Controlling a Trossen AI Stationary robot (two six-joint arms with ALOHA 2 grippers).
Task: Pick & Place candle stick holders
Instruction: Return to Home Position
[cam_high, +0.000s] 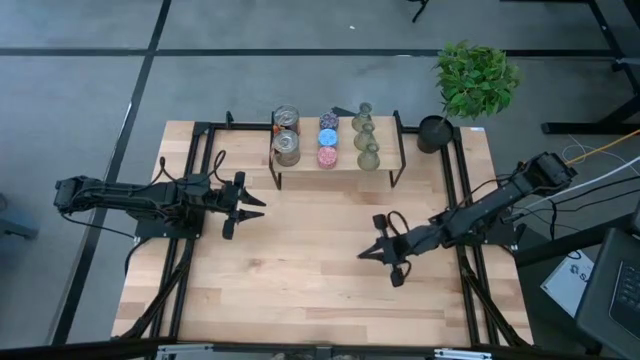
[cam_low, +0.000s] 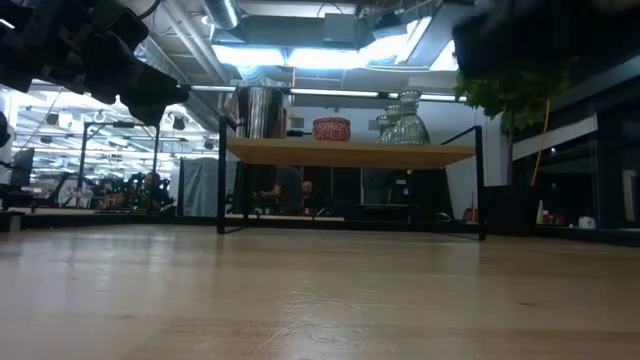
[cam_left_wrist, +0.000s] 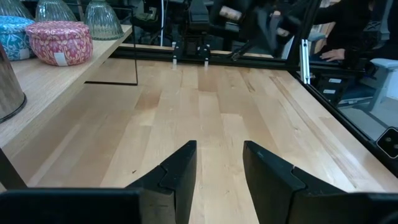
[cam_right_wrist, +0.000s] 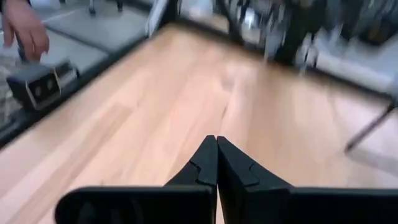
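- Eight candle stick holders (cam_high: 328, 138) stand on the shelf (cam_high: 340, 166) at the bench's (cam_high: 300, 290) far edge.
- Left claw (cam_high: 255, 208), fingers apart, near the left edge.
- Right claw (cam_high: 368, 253), pressed together, nearer the right edge.

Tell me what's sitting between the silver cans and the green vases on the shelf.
Three round speckled holders, purple, blue and pink, stand in a line between the silver cans and green vases; the high view shows it.
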